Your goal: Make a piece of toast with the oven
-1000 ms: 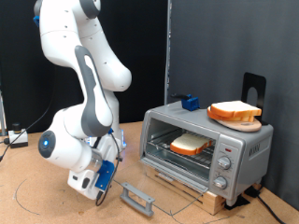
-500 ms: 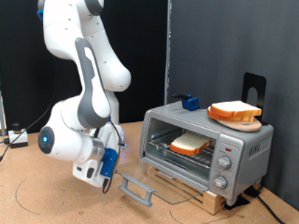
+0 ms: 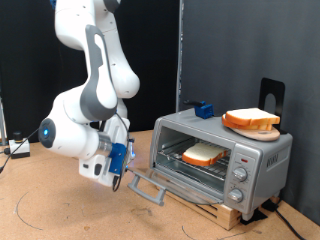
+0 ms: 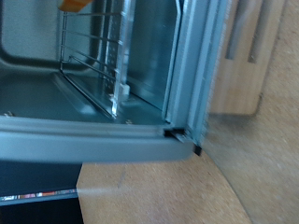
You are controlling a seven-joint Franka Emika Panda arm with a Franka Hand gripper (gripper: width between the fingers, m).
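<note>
The silver oven (image 3: 258, 158) stands on the exterior view's right with its glass door half raised and the grey bar handle (image 3: 148, 187) sticking out towards the arm. A piece of toast (image 3: 204, 154) lies on the wire rack inside. My gripper (image 3: 120, 172) hangs just left of the handle, close to or touching it; its fingers are hard to make out. In the wrist view I look into the oven (image 4: 140, 75) past the door's edge (image 4: 93, 147). The wire rack (image 4: 89, 56) and an orange corner of the toast (image 4: 73, 4) show there, but no fingers.
A thicker pile of bread slices (image 3: 250, 121) and a small blue object (image 3: 205, 109) sit on the oven's roof, with a black stand (image 3: 271, 95) behind. The oven rests on a wooden board (image 3: 228, 212). A thin cable (image 3: 30, 205) runs up to the arm at the left.
The door has swung up from lying flat and low to half raised. My gripper has risen along with the handle.
</note>
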